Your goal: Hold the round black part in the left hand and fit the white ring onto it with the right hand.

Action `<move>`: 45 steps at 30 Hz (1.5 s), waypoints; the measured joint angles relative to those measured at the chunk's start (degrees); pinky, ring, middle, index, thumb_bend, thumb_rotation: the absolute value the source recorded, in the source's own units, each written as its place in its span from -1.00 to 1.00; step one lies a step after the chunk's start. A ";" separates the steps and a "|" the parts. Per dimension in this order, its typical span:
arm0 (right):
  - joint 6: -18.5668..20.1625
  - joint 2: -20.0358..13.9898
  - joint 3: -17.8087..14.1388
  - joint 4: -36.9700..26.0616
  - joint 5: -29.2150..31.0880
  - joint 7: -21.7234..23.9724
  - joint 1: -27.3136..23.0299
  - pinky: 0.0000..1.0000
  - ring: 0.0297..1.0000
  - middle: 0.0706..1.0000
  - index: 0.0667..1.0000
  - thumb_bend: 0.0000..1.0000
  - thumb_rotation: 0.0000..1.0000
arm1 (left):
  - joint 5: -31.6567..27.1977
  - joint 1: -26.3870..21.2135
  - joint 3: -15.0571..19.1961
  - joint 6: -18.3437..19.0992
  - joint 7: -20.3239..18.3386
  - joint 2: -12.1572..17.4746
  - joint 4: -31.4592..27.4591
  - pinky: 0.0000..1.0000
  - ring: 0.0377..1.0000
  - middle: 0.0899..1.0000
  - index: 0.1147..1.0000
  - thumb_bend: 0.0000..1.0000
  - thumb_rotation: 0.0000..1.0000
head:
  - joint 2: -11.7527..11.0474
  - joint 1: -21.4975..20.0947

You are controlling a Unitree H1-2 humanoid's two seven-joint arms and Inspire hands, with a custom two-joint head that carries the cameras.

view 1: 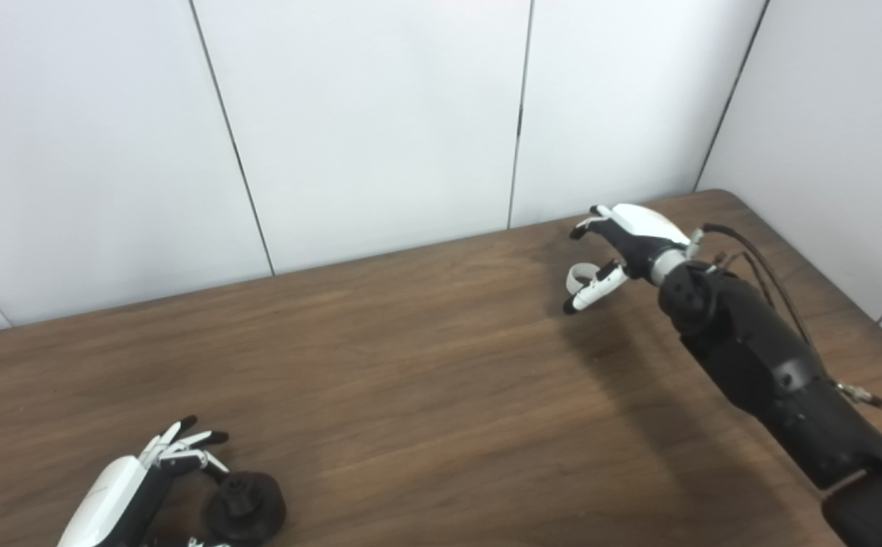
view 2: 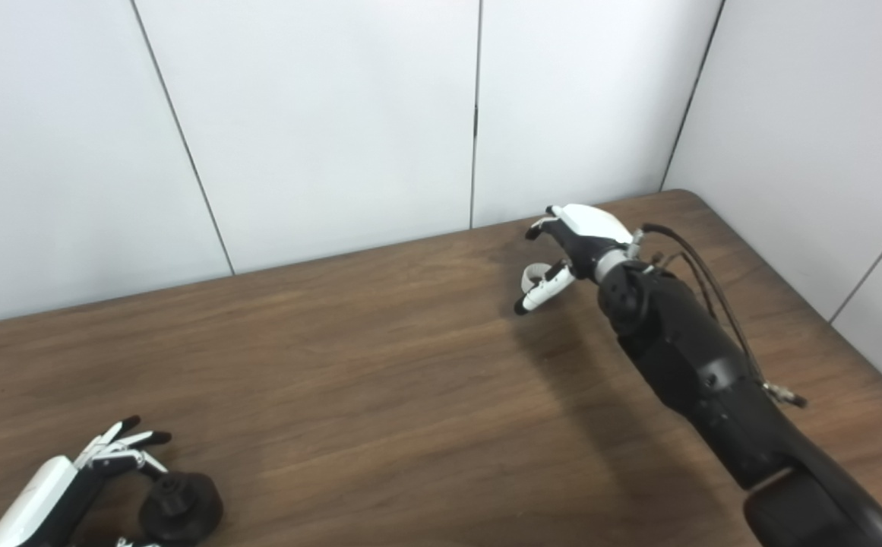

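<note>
Right now my right hand [view 1: 623,247] is open around the white ring [view 1: 579,276] far across the table [view 1: 425,365] from the black part [view 1: 245,507], which sits just beside my spread left hand [view 1: 144,475].

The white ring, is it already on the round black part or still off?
Off. The white ring sits at the right hand far across the table; the round black part is by the left hand.

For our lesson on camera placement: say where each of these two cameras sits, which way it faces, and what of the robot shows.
Left eye view: on the head, looking down at the table; both arms enter from below, left robot hand beside the round black part.
Right eye view: beside it, slightly rightward, same downward look; right robot hand around the white ring.
Shared: one scene, shifted sideways.
</note>
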 measured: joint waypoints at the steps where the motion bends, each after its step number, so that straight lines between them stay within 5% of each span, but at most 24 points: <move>1: -0.32 -0.06 0.40 0.75 -0.19 0.05 -0.33 0.79 1.00 1.00 0.61 1.00 -0.41 | -0.02 0.00 0.07 -0.38 0.00 0.00 0.38 1.00 0.98 0.67 -0.18 0.03 -0.93 | -0.18 -0.35; 10: -2.60 -1.95 2.66 6.27 -0.86 0.98 -2.60 0.88 1.00 1.00 0.61 1.00 -0.43 | -0.32 0.13 1.26 -1.72 0.00 0.00 0.79 1.00 0.98 0.67 -0.18 0.03 -0.93 | -0.27 -1.15; 45: -2.56 -3.42 4.54 3.94 -2.21 4.77 -2.64 0.94 1.00 1.00 0.24 0.74 -0.47 | -0.64 1.28 2.77 -1.56 -1.54 -0.22 -1.00 1.00 0.97 0.67 -0.17 0.03 -0.93 | 0.97 -1.15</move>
